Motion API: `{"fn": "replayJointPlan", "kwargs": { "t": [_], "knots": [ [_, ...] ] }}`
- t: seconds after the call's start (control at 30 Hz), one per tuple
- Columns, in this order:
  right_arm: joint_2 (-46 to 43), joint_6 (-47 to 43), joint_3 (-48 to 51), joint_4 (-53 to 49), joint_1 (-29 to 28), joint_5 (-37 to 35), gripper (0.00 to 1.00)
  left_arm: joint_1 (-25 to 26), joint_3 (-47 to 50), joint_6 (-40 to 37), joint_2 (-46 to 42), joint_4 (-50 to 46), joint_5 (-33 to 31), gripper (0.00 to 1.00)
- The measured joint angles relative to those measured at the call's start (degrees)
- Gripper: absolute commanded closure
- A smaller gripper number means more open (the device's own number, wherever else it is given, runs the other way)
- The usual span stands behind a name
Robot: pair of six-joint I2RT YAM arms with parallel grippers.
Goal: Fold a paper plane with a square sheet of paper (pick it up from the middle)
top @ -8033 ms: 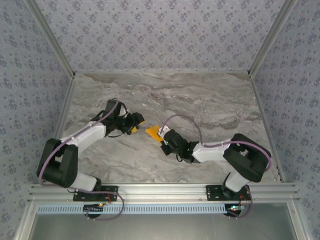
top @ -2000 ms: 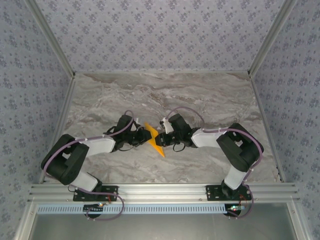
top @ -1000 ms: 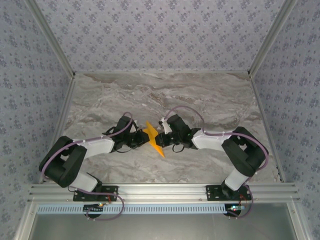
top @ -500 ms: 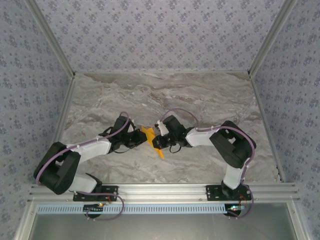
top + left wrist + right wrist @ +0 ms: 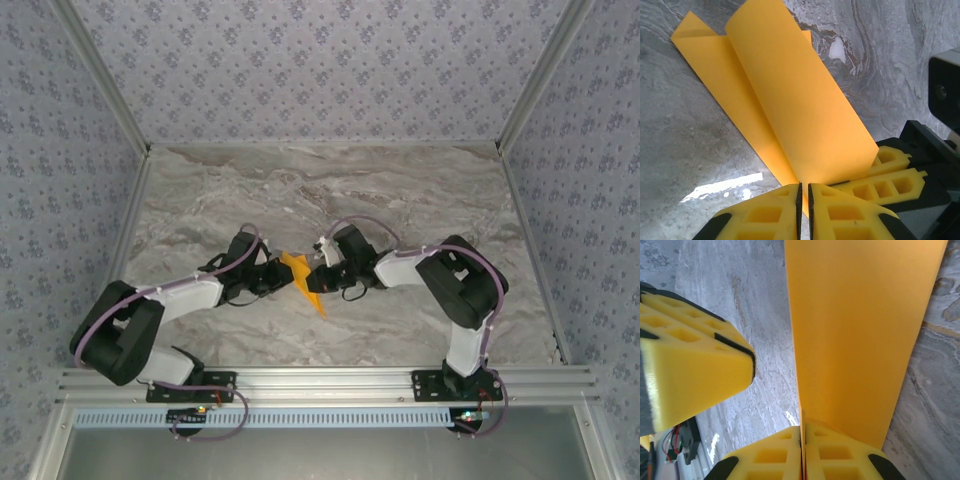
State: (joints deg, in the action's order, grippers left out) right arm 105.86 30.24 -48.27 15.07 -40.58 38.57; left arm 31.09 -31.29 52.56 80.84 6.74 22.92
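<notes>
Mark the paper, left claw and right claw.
paper (image 5: pixel 298 270): top view, upper folded flap.
left claw (image 5: pixel 803 192): left wrist view, seam between its nearly shut fingertips.
right claw (image 5: pixel 802 435): right wrist view, seam between its shut fingertips.

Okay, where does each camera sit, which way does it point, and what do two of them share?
Top external: above and behind the bases, looking down at the marble table; both arms whole, meeting at the orange paper.
Left wrist: on the left arm, looking along the left jaws, nearly shut at the paper; right arm's yellow fingers at right.
Right wrist: on the right arm, looking along the right jaws, shut on the paper; a left-arm finger at left.
Shared: both wrist views see the paper and the opposite fingers.
</notes>
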Motion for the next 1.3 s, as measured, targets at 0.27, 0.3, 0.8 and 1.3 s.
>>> {"fn": "replayJointPlan", "kwargs": {
  "t": [0.27,0.3,0.8,1.3],
  "knots": [
    [1.2,0.9,-0.3,0.9,0.6,4.4,0.91,-0.3,0.0,0.5,3.0,5.1,1.4,0.85],
    [1.3,0.9,-0.4,1.0,0.7,4.8,0.91,-0.3,0.0,0.6,3.4,5.9,1.7,0.85],
    [1.8,0.1,-2.1,-2.6,1.0,5.7,0.71,-0.3,-0.1,1.8,8.8,10.3,3.2,0.85],
    [-8.4,-4.2,0.9,-8.9,-5.4,-12.2,0.57,-0.3,-1.7,2.1,9.4,10.1,3.2,0.86]
  ]
}}
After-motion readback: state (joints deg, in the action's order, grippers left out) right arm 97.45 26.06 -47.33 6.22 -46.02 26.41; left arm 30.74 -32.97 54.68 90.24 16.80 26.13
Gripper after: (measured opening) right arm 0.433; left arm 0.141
